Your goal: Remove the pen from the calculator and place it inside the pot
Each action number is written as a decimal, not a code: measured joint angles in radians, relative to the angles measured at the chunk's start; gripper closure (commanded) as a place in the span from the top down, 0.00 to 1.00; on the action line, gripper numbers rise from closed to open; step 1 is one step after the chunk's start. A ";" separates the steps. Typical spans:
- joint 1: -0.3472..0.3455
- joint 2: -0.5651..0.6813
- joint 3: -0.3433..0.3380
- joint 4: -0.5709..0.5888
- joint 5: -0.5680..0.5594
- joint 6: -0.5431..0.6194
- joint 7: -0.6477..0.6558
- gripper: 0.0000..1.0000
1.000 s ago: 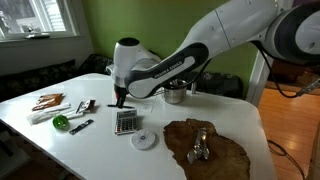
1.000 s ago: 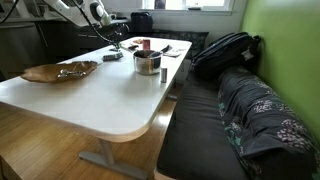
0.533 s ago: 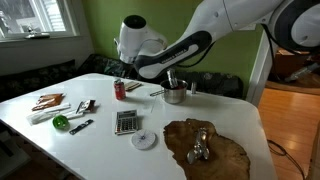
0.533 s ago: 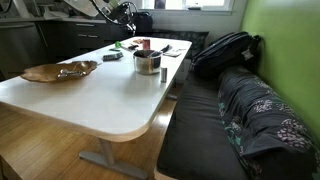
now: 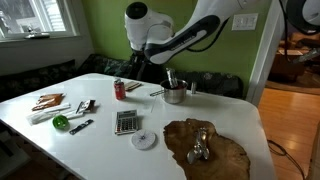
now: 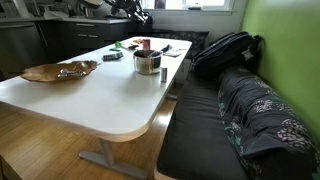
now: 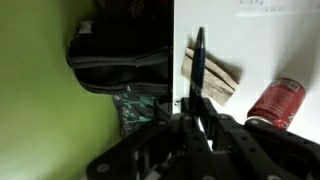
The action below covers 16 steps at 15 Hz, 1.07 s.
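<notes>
My gripper (image 7: 195,106) is shut on the slim dark pen (image 7: 200,58), which sticks out past the fingertips in the wrist view. In an exterior view the gripper (image 5: 137,63) hangs high above the table, over the back part near the red can (image 5: 120,89). The dark grey calculator (image 5: 126,122) lies flat in the middle of the white table, with no pen on it. The shiny steel pot (image 5: 175,94) stands at the back, right of the can, and also shows in the other exterior view (image 6: 147,63). The gripper (image 6: 140,14) is high above it there.
A round white disc (image 5: 144,140) lies beside the calculator. A brown wooden slab (image 5: 205,148) with a metal piece lies at the front right. Several tools (image 5: 80,108) and a green object (image 5: 61,122) lie at the left. A black backpack (image 7: 115,60) sits on the bench beyond the table edge.
The gripper has risen from just above the calculator with the pen in it, and has moved up and back toward the can and pot.
</notes>
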 measured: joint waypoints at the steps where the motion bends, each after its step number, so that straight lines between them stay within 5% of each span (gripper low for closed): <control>1: 0.000 0.002 0.001 0.000 0.000 0.000 0.000 0.13; 3: 0.000 0.005 0.003 0.000 0.000 0.000 0.000 0.13; 4: 0.000 0.005 0.003 0.000 0.000 0.000 0.000 0.03; 16: -0.039 -0.019 -0.019 -0.076 0.008 -0.175 -0.004 0.03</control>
